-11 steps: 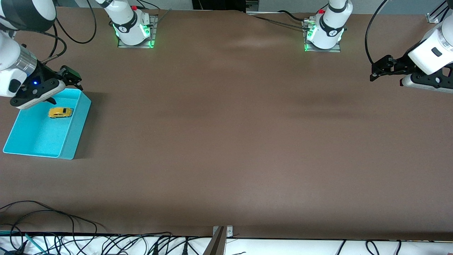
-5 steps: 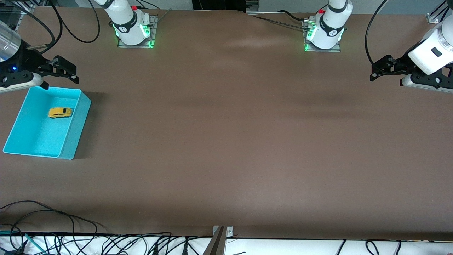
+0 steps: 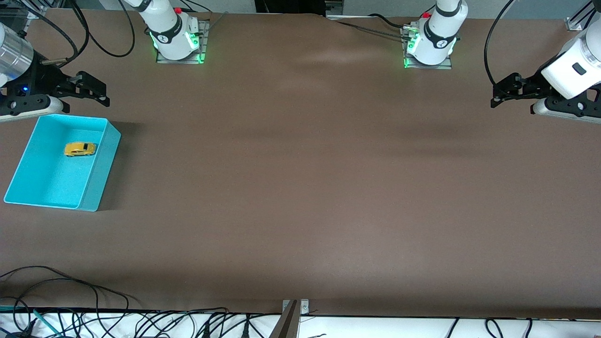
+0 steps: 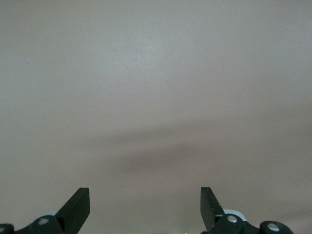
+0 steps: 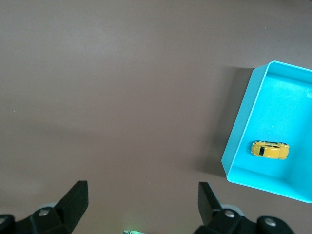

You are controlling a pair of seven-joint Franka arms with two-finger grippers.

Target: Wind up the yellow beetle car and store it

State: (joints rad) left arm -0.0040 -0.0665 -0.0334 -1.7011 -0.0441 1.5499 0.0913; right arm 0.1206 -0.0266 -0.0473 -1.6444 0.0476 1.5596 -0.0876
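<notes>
The yellow beetle car (image 3: 80, 149) lies inside the turquoise bin (image 3: 101, 162) at the right arm's end of the table; it also shows in the right wrist view (image 5: 270, 149) within the bin (image 5: 243, 131). My right gripper (image 3: 96, 94) is open and empty, up over the bare table just past the bin's rim on the side toward the robots' bases. In its wrist view (image 5: 141, 195) only brown table lies between its fingers. My left gripper (image 3: 498, 96) is open and empty over the table at the left arm's end, where it waits (image 4: 145, 200).
Both arm bases (image 3: 176, 40) (image 3: 429, 42) stand along the table's edge nearest the robots. Cables (image 3: 70, 291) trail over the table edge nearest the front camera. The brown tabletop (image 3: 300, 178) spreads between the two grippers.
My right gripper has risen off the bin and drawn back toward the robots' bases, leaving the car in the bin. The left arm has not moved.
</notes>
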